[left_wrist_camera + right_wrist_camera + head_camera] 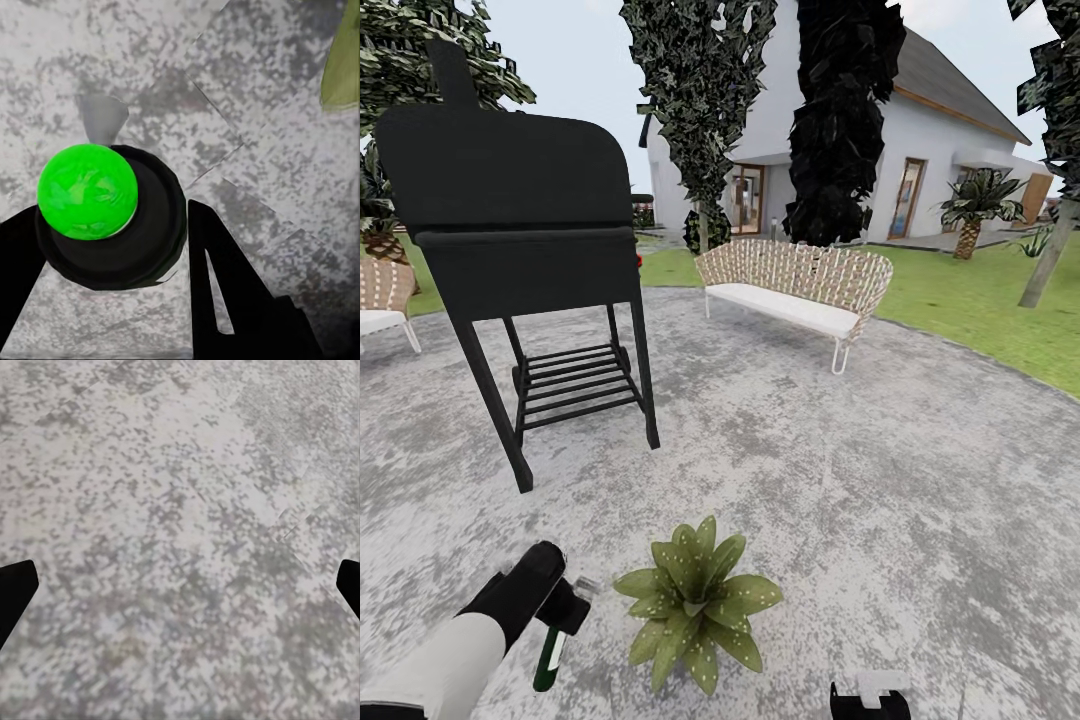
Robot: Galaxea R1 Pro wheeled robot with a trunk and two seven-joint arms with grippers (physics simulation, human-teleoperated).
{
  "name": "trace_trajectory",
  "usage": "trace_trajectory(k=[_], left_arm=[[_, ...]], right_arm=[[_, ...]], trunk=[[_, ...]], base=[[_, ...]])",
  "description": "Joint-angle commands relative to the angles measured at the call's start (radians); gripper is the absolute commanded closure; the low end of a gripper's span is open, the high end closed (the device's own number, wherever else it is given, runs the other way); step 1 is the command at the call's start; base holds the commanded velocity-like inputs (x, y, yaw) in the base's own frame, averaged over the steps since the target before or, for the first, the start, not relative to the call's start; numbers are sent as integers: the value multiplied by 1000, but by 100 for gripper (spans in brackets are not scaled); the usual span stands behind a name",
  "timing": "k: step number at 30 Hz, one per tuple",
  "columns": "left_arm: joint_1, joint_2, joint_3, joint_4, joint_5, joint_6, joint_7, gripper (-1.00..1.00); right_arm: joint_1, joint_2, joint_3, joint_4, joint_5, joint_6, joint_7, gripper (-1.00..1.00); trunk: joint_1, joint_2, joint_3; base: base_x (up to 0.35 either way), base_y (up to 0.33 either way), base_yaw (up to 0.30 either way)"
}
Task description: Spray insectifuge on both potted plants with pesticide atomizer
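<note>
My left gripper is shut on the pesticide atomizer, low over the stone patio. Its dark green body hangs below the black sprayer head. In the left wrist view the bottle's green end faces the camera between my black fingers, with the grey trigger pointing away. One potted plant, a speckled green rosette, sits on the patio just right of that gripper; one leaf enters the left wrist view. The other potted plant is out of view. My right gripper stands open over bare stone.
A black grill stands ahead on the left of the round grey patio. A woven bench sits at the patio's far edge and a woven chair at the far left. Lawn, trees and the white house lie beyond.
</note>
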Motion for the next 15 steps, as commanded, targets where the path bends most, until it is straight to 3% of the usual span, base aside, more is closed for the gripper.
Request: trace_trajectory(k=[1, 6, 12, 15], left_arm=[[13, 3, -4, -2, -11, -6, -10, 100], [68, 13, 15, -5, -15, -72, -11, 100], [67, 2, 70, -47, -10, -79, -21, 100], [66, -2, 79, -87, -10, -76, -19, 100]], right_arm=[[-1, 1, -8, 1, 10, -3, -3, -100], [-1, 1, -8, 1, 10, -1, -3, -100], [-1, 1, -8, 1, 10, -1, -2, -100], [-1, 1, -8, 1, 10, -1, -2, -100]], trunk=[[0, 0, -1], [0, 0, -1], [0, 0, -1], [0, 0, -1]], base=[[0, 0, 0], [0, 0, 0], [0, 0, 0], [0, 0, 0]])
